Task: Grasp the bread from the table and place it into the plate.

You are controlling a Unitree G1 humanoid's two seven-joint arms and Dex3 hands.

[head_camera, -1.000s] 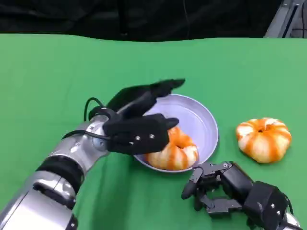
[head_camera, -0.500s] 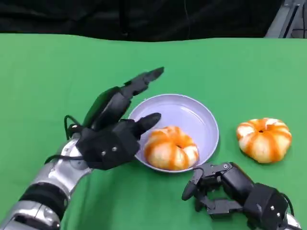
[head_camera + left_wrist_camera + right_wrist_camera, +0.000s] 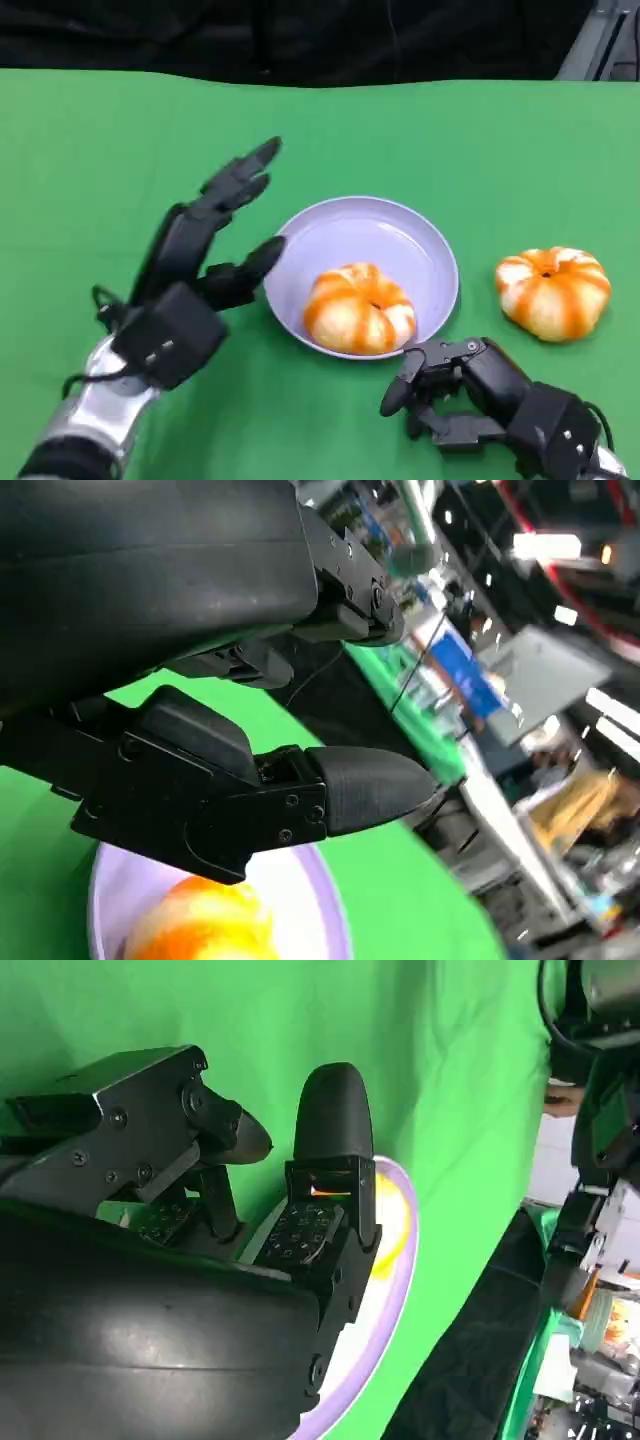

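One orange-and-white striped bread (image 3: pixel 358 309) lies in the pale lilac plate (image 3: pixel 400 235) at the table's middle, and its edge glows orange in the left wrist view (image 3: pixel 200 928). A second striped bread (image 3: pixel 553 291) sits on the green cloth to the plate's right. My left hand (image 3: pixel 196 265) hovers just left of the plate, fingers spread and holding nothing. My right hand (image 3: pixel 480 396) rests on the cloth in front of the plate with fingers curled in on nothing. In the right wrist view the plate rim (image 3: pixel 396 1290) shows beyond the fingers (image 3: pixel 335 1140).
Green cloth (image 3: pixel 120 140) covers the whole table, with free room on the left and at the back. A dark backdrop runs along the far edge. Shelving and clutter stand beyond the table in the left wrist view.
My left hand has let go of the bread in the plate and drawn back to the left, off the plate, with fingers spread. The right hand has stayed still.
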